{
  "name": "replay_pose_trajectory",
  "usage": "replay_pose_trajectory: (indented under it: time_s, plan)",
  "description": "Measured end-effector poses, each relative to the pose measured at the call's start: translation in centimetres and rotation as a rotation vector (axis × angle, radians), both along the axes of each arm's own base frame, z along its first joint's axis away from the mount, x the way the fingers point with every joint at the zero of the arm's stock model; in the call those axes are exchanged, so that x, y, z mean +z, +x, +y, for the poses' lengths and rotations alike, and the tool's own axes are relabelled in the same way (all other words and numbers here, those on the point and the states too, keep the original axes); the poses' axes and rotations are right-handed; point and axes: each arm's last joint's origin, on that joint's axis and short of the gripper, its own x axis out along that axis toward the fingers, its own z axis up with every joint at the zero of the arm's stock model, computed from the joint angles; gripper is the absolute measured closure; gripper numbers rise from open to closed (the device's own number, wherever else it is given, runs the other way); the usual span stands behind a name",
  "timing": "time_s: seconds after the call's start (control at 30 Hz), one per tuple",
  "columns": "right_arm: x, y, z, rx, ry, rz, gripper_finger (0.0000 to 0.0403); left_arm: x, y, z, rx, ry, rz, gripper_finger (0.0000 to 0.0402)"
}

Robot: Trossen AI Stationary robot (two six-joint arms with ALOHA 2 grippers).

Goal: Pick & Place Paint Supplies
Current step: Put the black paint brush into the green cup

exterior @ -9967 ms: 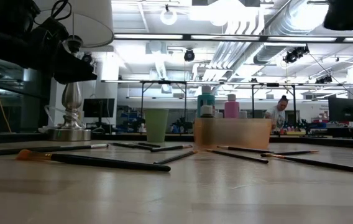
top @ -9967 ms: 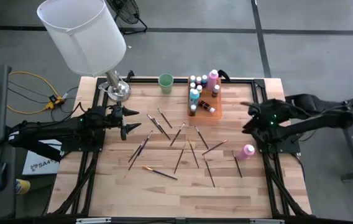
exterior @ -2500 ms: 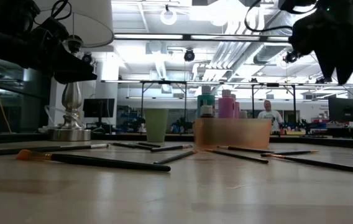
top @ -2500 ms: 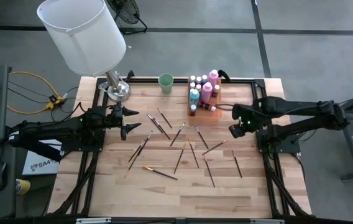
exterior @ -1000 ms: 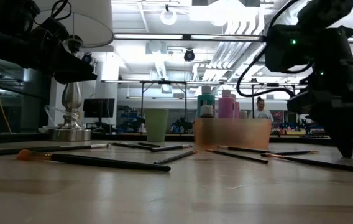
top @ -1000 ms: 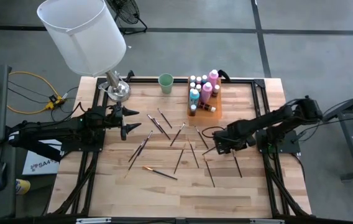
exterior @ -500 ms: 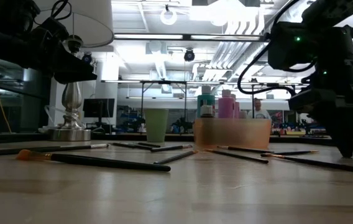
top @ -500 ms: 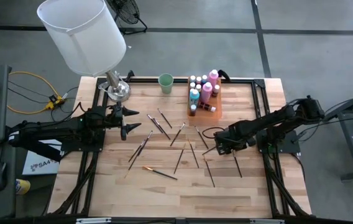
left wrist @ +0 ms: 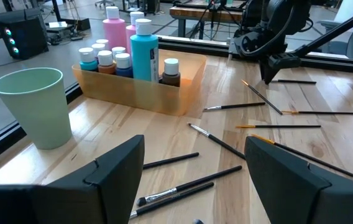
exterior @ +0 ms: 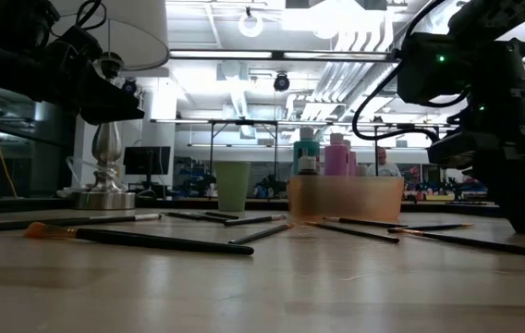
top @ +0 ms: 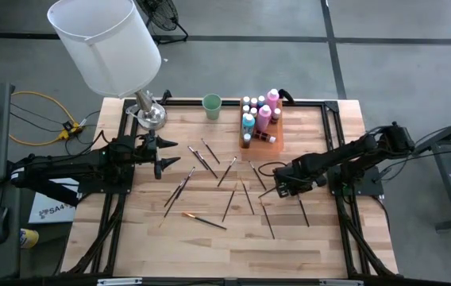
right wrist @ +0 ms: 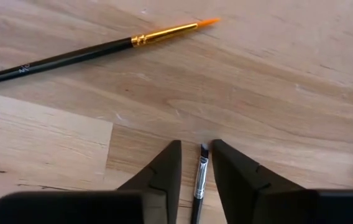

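Since a second ago the right end effector (top: pixel 279 189) has narrowed its fingers (right wrist: pixel 164 171) around a paintbrush (right wrist: pixel 199 180) lying on the tabletop (top: pixel 210 246); the wide-open left end effector (top: pixel 164 161) has not moved. Past the right end effector's tip lies an orange-tipped brush (right wrist: pixel 96 48), and other brushes lie scattered around it on pale wood planks, with a busy workshop behind.

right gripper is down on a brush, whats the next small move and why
Probably finish closing, then lift straight up. The right gripper sits low on the table with a thin brush between its fingers, which are narrowed around it but may not yet pinch it. Once held, it could go toward the tray of bottles. The left gripper waits open at the table's left edge.
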Motion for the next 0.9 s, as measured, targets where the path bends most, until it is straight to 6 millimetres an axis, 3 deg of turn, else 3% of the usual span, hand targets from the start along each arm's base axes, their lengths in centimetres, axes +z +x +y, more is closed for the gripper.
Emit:
replay_pose_trajectory:
  time_s: [0.9]
  plan:
    - [-0.04,-0.03,0.53,0.020,0.016,-0.003,0.0399,0.00,0.00,0.00,0.000,0.000,0.000,0.0128]
